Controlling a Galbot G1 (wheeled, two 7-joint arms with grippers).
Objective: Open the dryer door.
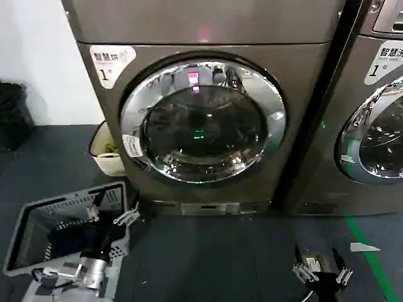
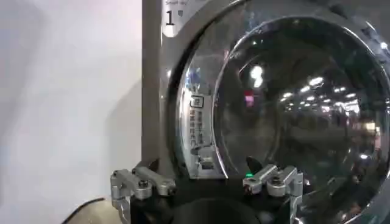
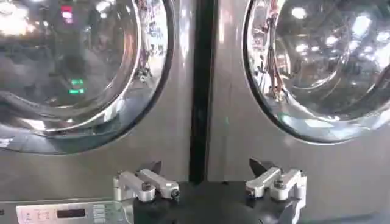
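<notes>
The dryer door (image 1: 203, 123) is a round porthole with a wide chrome rim and dark glass, and it sits shut against the grey machine front. A white sticker (image 1: 132, 146) is on the left side of its rim. My left gripper (image 1: 112, 212) hangs low in front of the dryer's left side, open and holding nothing. In the left wrist view, this gripper (image 2: 207, 175) faces the door's (image 2: 292, 103) left rim, some way short of it. My right gripper (image 1: 320, 258) waits open near the floor at the right. In the right wrist view, it (image 3: 207, 171) faces the gap between the two machines, with the dryer door (image 3: 73, 67) to one side.
A grey plastic basket (image 1: 38, 214) lies on the floor under my left arm. A cream bin (image 1: 104, 154) stands against the dryer's left side, and a black bin (image 1: 11, 116) by the wall. The neighbouring machine's door (image 1: 374, 135) is at the right. Green tape (image 1: 371, 258) marks the floor.
</notes>
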